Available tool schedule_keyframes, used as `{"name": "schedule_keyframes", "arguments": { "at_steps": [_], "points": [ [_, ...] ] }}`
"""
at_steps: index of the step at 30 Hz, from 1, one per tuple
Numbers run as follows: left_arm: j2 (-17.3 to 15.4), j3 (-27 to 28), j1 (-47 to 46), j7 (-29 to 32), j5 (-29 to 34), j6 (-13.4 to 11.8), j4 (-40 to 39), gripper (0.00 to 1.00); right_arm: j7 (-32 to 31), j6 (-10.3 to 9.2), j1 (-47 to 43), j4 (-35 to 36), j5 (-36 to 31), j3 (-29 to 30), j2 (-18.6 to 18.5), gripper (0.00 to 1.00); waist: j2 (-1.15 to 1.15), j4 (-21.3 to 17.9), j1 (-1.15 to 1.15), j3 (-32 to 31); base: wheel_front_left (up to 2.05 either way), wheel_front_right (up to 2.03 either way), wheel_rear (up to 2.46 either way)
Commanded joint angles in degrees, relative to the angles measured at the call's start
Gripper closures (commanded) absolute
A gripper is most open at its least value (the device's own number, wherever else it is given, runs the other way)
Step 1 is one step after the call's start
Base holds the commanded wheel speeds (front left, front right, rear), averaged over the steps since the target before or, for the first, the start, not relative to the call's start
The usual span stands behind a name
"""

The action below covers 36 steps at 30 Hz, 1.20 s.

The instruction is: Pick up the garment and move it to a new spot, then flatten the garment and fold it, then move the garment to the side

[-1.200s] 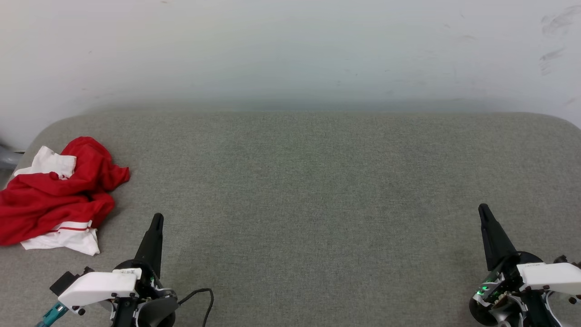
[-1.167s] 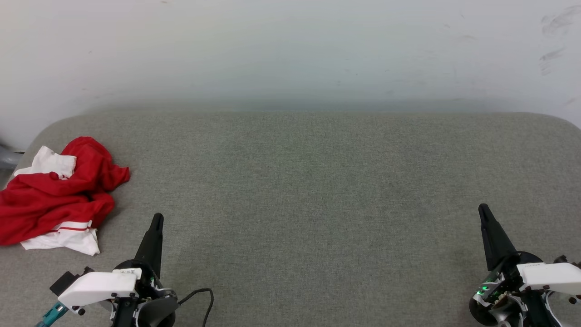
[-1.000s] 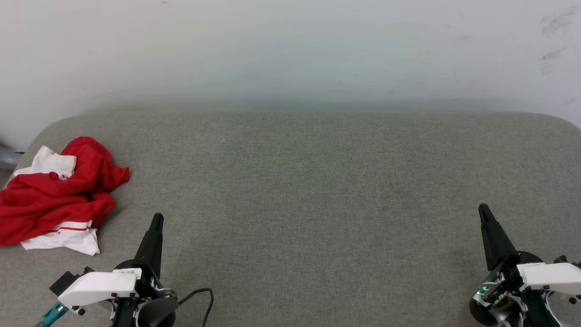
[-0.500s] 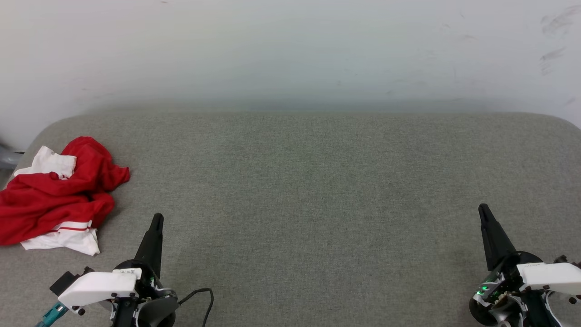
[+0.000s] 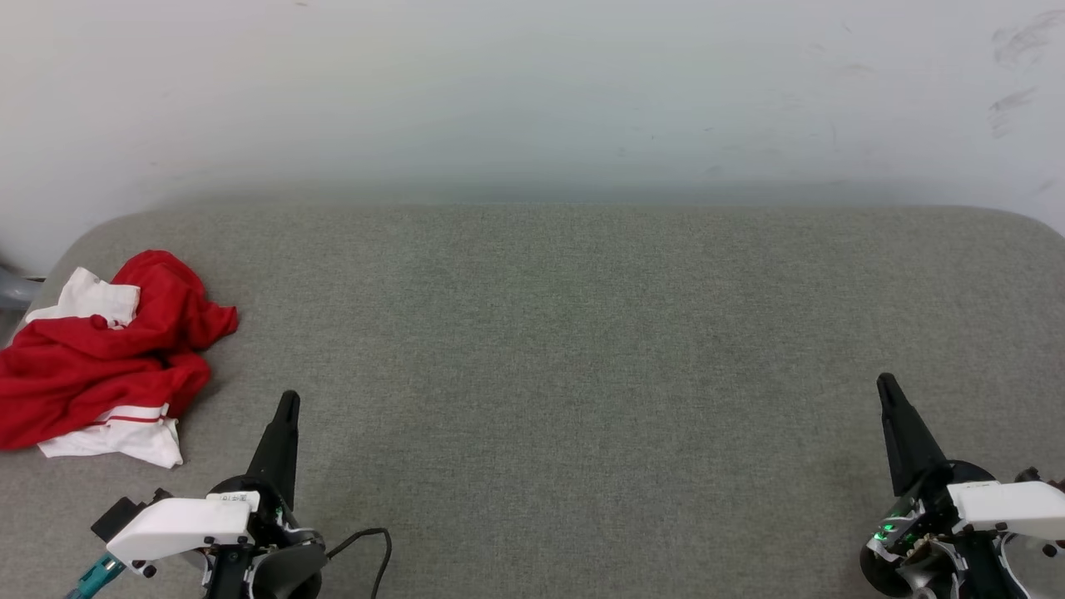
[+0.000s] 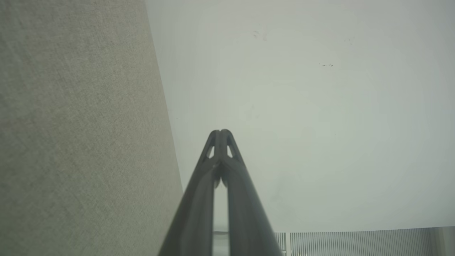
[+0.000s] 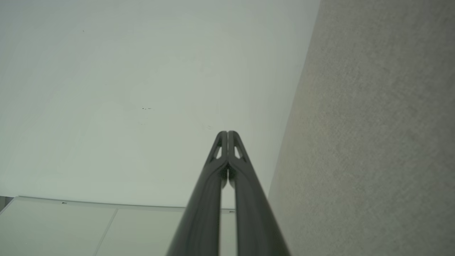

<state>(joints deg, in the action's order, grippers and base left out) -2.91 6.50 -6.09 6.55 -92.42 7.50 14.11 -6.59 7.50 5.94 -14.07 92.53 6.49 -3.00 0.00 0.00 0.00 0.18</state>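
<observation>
The garment [image 5: 100,362], a red jersey with white sleeve parts, lies crumpled in a heap at the far left of the grey fabric surface [image 5: 566,349]. My left gripper [image 5: 288,401] sits at the lower left, just right of the heap and apart from it, its dark fingers pressed together and holding nothing. At the lower right my right gripper [image 5: 885,383] is far from the garment, also shut and empty. In the left wrist view the left gripper [image 6: 220,132] tips meet against a pale wall. The right gripper [image 7: 227,133] tips meet likewise in the right wrist view.
A pale wall [image 5: 532,91] rises behind the surface's rounded far edge. A black cable [image 5: 366,541] loops by my left wrist. Wide bare fabric lies between the two grippers. A grey object [image 5: 12,291] peeks in at the left edge.
</observation>
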Motion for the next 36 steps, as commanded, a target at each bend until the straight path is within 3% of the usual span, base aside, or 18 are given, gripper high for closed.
{"name": "schedule_keyframes", "arguments": {
  "at_steps": [1, 2, 15, 23, 36],
  "points": [
    [0.1, 0.1, -0.4, 0.0, 0.1, 0.1, 0.0, 1.0, 0.0, -0.02, 0.7, -0.1, -0.3, 0.0, 0.2, 1.0, 0.0, 0.0, 0.0, 0.0, 0.0, 0.0, 0.0],
    [0.0, 0.0, 0.0, 0.0, 0.0, 0.0, 0.0, 0.0, 0.0, 0.0, 0.0, 0.0, 0.0, 0.0, 0.0, 0.0, 0.0, 0.0, 0.0, 0.0, 0.0, 0.0, 0.0],
    [0.1, 0.1, 1.1, -3.1, 5.0, 0.0, -0.6, 0.0, 3.1, 0.0, -1.3, 0.1, -5.4, -0.7, 0.0, 0.0, 0.0, 0.0, 0.0, 0.1, 0.0, 0.0, 0.0],
    [0.1, 1.0, 0.8, -5.2, 13.4, -1.1, -3.2, 0.0, 5.2, 0.0, -1.6, 2.9, -14.9, -0.3, 0.0, 0.0, 0.0, 0.0, 0.0, 0.2, 0.0, 0.0, 0.0],
    [0.0, -1.5, 1.5, -8.3, 29.8, -5.2, -8.0, 0.0, 8.3, 0.0, -2.2, 8.3, -33.6, -2.0, 0.1, 0.0, 0.0, 0.1, 0.0, 0.5, 0.0, 0.0, 0.0]
  ]
}}
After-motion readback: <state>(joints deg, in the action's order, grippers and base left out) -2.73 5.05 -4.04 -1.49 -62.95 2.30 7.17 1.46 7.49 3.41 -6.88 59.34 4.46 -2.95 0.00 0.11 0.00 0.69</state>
